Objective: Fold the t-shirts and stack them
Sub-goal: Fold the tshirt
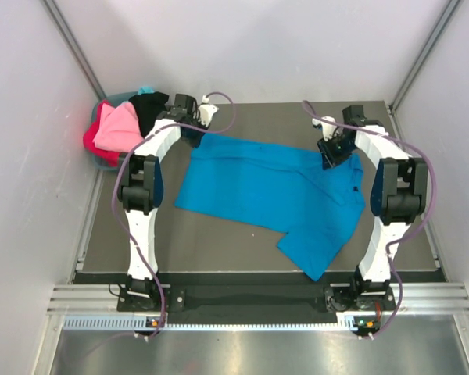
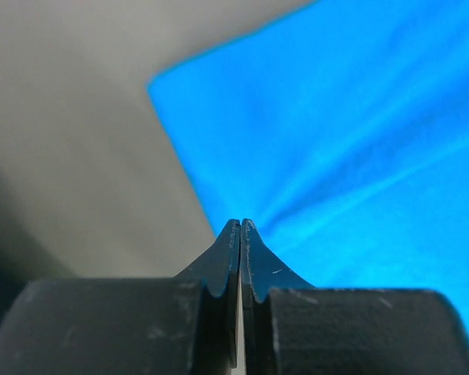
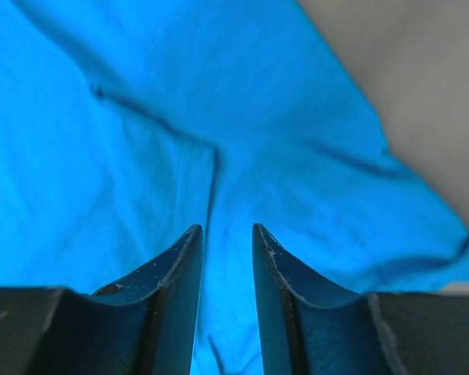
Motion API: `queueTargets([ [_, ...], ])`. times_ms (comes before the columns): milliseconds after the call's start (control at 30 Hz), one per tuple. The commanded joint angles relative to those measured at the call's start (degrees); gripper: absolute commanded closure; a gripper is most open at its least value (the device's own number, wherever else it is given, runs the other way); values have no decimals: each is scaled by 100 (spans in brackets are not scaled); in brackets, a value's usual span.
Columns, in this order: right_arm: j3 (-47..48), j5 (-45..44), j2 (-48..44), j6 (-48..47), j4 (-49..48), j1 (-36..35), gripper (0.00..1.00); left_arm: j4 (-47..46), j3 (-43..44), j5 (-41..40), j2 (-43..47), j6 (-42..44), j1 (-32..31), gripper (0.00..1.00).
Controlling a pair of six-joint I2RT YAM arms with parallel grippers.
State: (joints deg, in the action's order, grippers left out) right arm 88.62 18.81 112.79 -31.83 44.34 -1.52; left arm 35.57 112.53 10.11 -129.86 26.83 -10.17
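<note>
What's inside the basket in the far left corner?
A pink shirt, a red shirt and a black shirt, heaped in the basket. Anything beneath them is covered.

- This is a robot test cell in a lab, not a home: plain white panel walls [image 1: 242, 47] close it in on the far side, left and right.
- Bare aluminium frame posts [image 1: 74, 48] run up the wall joints.
- A dark-topped table [image 1: 219, 242] has an aluminium rail [image 1: 453, 301] at its near edge, where two white robot arms [image 1: 144, 234] are bolted.
</note>
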Motion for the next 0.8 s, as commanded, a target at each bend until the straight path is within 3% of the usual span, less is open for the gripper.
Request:
queueTargets([
  [0,586,439,286,54,119,-138,67,196,-108,246,93,-345,15,100],
  [200,938,492,761,90,154,-270,66,213,-214,132,101,-477,7,93],
  [533,1061,422,1052,2,260,-367,67,187,-372,18,154,-503,7,93],
  [667,1000,439,1025,-7,260,-358,74,152,-372,-9,146,-494,7,93],
  [767,973,466,1017,28,242,-375,87,160,-355,-26,128,-495,7,93],
])
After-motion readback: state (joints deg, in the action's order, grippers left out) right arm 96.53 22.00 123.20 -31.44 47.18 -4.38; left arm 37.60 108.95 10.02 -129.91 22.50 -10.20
